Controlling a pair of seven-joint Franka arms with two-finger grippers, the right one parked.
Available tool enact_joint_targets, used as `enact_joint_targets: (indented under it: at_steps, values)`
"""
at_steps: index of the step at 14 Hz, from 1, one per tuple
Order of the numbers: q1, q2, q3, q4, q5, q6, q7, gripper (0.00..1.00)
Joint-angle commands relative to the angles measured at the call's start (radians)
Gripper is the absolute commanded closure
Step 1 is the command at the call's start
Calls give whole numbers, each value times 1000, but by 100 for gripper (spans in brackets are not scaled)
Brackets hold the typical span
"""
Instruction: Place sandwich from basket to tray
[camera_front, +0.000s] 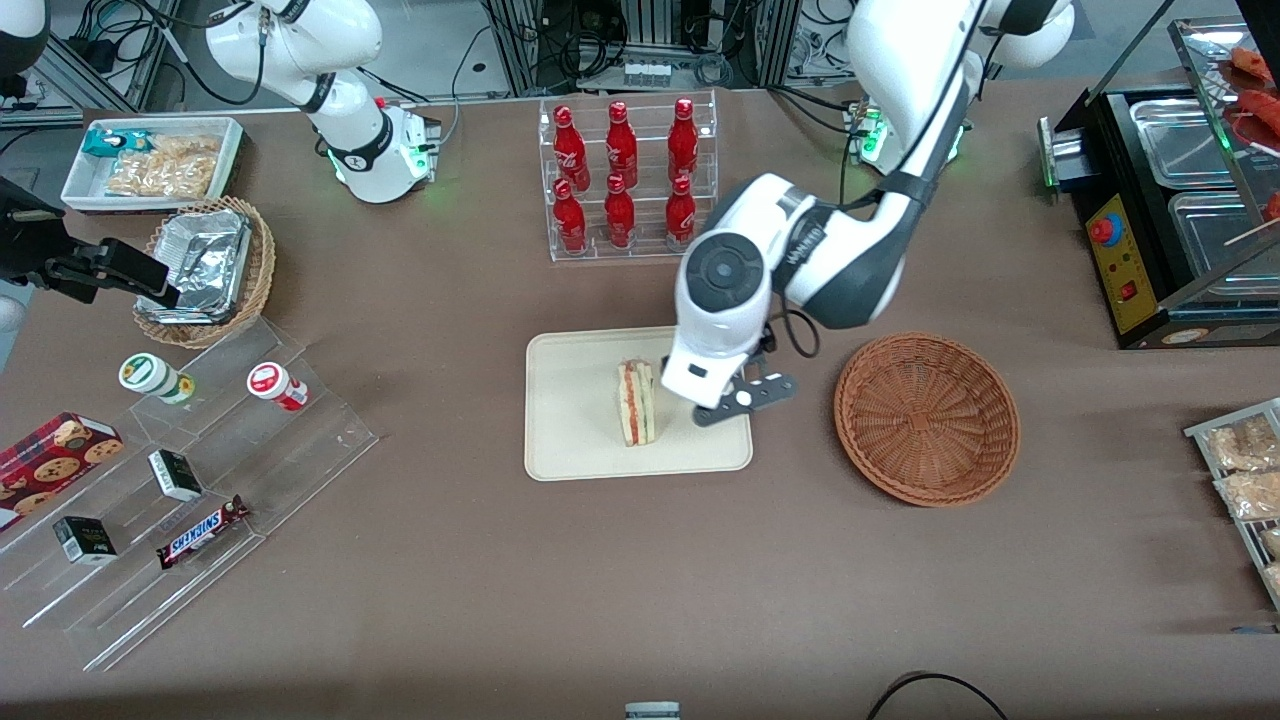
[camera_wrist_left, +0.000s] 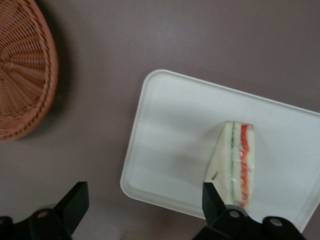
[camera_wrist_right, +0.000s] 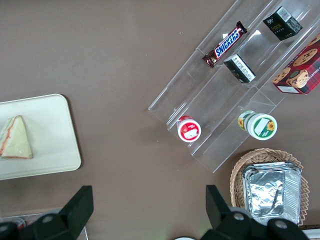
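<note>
while we look down at the table, we see these things:
sandwich (camera_front: 637, 402): we see it standing on its edge on the tray, red and green stripe up.
tray (camera_front: 575, 440): flat on the table, beside the basket.
basket (camera_front: 926, 417): we see nothing in it.
gripper (camera_wrist_left: 145, 200): it hangs above the tray's edge nearest the basket, just beside the sandwich.
jaws: spread wide apart, holding nothing.
bottles (camera_front: 624, 175): red, in a clear rack.
</note>
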Motion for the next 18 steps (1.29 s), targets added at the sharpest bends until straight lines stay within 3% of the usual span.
enact_joint_targets:
  at_steps: [1,9,14,18]
  values:
    - [79,-144,-2,-139,10,-21,131,0]
    - [323,-363,-4,-294,12,-124,455,0]
    - [584,-473,-143,-336,30,-225,693,0]
    - [661,-541,-157,-330,30,-288,857,0]
